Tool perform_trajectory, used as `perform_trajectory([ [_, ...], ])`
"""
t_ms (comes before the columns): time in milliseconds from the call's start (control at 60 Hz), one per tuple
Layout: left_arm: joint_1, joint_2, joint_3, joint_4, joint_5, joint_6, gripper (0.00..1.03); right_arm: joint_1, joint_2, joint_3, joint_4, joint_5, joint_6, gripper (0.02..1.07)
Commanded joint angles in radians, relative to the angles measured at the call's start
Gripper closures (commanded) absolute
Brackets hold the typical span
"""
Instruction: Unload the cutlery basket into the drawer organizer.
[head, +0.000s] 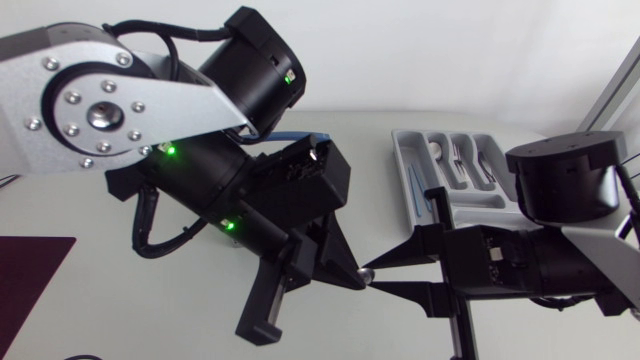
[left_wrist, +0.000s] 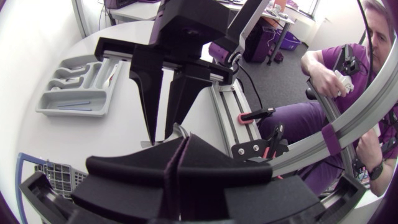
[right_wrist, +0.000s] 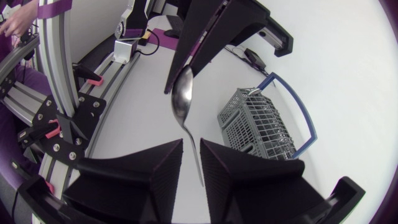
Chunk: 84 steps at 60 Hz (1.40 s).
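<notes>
Left pincer (head: 350, 274): head view, closed on the spoon (head: 368, 270), tip to tip with your right pincer (head: 380, 277) over the bench (head: 150, 300).
Drawer organizer (head: 402, 152): on the bench, beyond the right pincer.
Left wrist view: fingers pressed together; cutlery basket (left_wrist: 55, 173) beside them.
Right wrist view: right pincer open, spoon handle between its fingers, clear of both.

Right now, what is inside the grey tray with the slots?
A spoon, forks and two thin blue pieces in the long slot. The right arm covers one corner of the tray, hiding that part.
</notes>
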Motion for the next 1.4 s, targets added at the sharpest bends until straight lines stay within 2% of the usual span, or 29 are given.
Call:
perform_trajectory([
  [0, -0.007, 0.019, 0.033, -0.010, 0.017, 0.022, 1.00, 0.012, 0.017, 0.018, 0.015, -0.003, 0.027, 1.00],
  [267, 0.004, 0.034, 0.059, -0.006, 0.017, 0.012, 0.99, 0.009, 0.023, 0.001, 0.012, -0.003, 0.038, 1.01],
  [317, 0.010, 0.039, 0.072, -0.001, 0.017, 0.000, 0.90, 0.007, 0.018, -0.002, 0.006, -0.003, 0.038, 1.01],
  [350, 0.018, 0.040, 0.081, 0.002, 0.017, -0.006, 0.72, 0.006, 0.014, -0.007, 0.003, -0.002, 0.038, 1.01],
  [383, 0.025, 0.043, 0.087, 0.017, 0.017, -0.023, 0.58, 0.004, 0.009, -0.011, 0.000, 0.000, 0.038, 1.01],
  [400, 0.027, 0.043, 0.089, 0.019, 0.017, -0.026, 0.57, 0.001, 0.009, -0.011, -0.005, 0.000, 0.036, 1.01],
  [417, 0.033, 0.050, 0.096, 0.033, 0.017, -0.044, 0.46, -0.002, 0.009, -0.013, -0.010, 0.000, 0.033, 1.01],
  [500, 0.051, 0.065, 0.121, 0.042, 0.017, -0.072, 0.31, -0.017, 0.011, -0.024, -0.014, 0.001, 0.022, 1.01],
  [583, 0.077, 0.073, 0.139, 0.057, 0.018, -0.098, 0.24, -0.043, 0.009, -0.034, -0.028, 0.001, -0.002, 1.01],
  [750, 0.171, 0.079, 0.170, 0.108, 0.008, -0.162, 0.23, -0.212, 0.014, -0.047, -0.080, 0.000, -0.133, 1.01],
  [767, 0.192, 0.082, 0.173, 0.108, -0.021, -0.169, 0.23, -0.230, 0.014, -0.048, -0.085, 0.000, -0.149, 1.01],
  [850, 0.243, 0.074, 0.161, 0.108, -0.063, -0.178, 0.23, -0.327, 0.018, -0.048, -0.099, 0.003, -0.223, 1.01],
  [1000, 0.308, 0.053, 0.131, 0.077, -0.212, -0.178, 0.23, -0.523, 0.047, -0.033, -0.119, 0.004, -0.380, 1.01],
  [1033, 0.321, 0.050, 0.128, 0.065, -0.222, -0.173, 0.23, -0.556, 0.063, -0.027, -0.117, 0.004, -0.404, 1.01],
  [1083, 0.357, 0.046, 0.118, 0.051, -0.267, -0.170, 0.23, -0.631, 0.110, -0.010, -0.106, 0.001, -0.458, 1.01],
  [1183, 0.398, 0.045, 0.107, 0.031, -0.296, -0.156, 0.23, -0.706, 0.166, -0.007, -0.054, 0.007, -0.504, 1.01],
  [1383, 0.495, 0.028, 0.061, 0.030, -0.324, -0.095, 0.23, -0.819, 0.255, -0.013, 0.087, 0.067, -0.587, 1.01],
])
